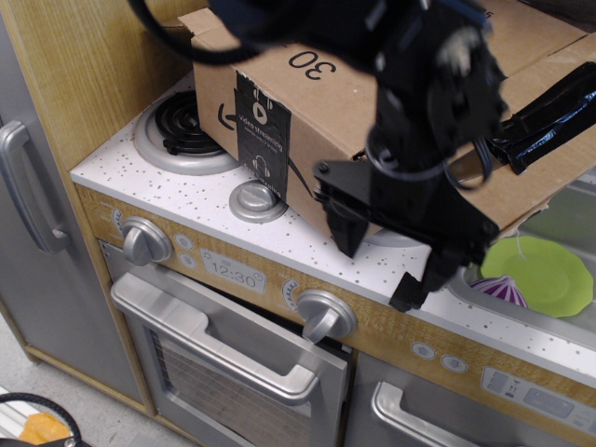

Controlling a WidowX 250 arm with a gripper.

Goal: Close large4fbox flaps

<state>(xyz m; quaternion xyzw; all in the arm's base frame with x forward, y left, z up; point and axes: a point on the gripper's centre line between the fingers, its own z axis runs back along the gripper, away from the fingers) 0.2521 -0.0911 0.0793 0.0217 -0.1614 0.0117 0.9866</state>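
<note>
Hand spread wide, gripping nothing, low at the table edge. The large4fbox sits just behind it; taped flap hangs outward above-right, likely the one to lift from beneath.

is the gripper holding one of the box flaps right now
No, the gripper hangs open in front of the large4fbox with nothing between its fingers, below the taped flap.

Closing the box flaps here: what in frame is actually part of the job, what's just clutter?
Job:
- large4fbox on the stovetop
- flaps: taped flap hanging toward the sink
- pincer, open, empty, in front of the box

Lying about:
- green plate and purple onion in the sink
- burner, oven knobs, oven door handle
</note>
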